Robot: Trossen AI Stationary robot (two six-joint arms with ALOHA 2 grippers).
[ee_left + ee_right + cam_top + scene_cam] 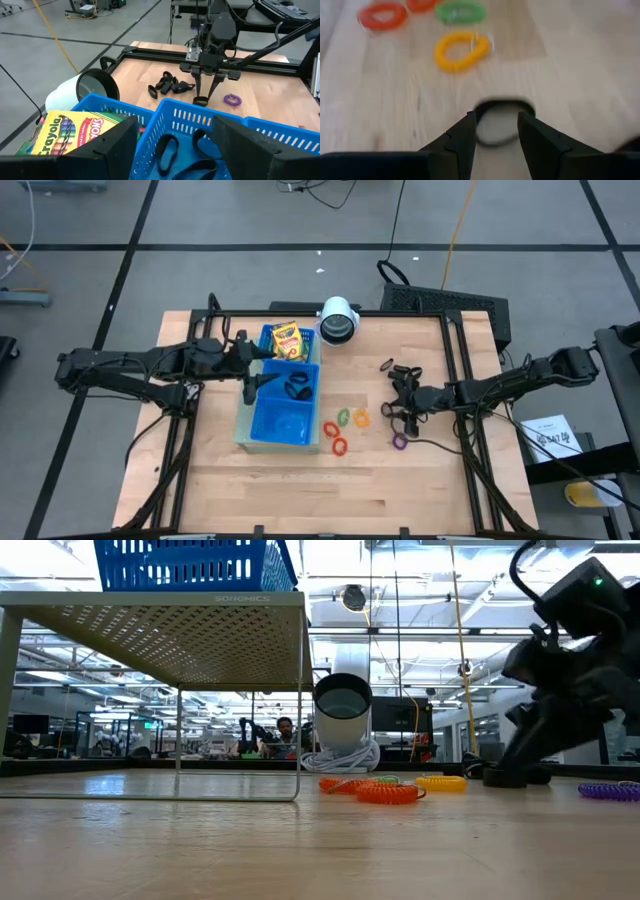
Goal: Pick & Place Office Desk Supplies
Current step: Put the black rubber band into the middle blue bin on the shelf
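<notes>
Black strap loop sits on the bare wood right between the right gripper (496, 131) fingers, which straddle it but aren't clamped yet; yellow ring (460, 50) lies just past it. Left gripper (172, 145) hangs spread wide over the blue tray (262, 430), nothing in it; crayon box (288, 340) is in the tray's end compartment.

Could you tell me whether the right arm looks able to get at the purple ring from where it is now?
Probably yes. The purple ring lies on bare table just beside the right gripper, nothing between them. But that gripper is now closing around a black strap loop, which it would have to put down first.
</notes>
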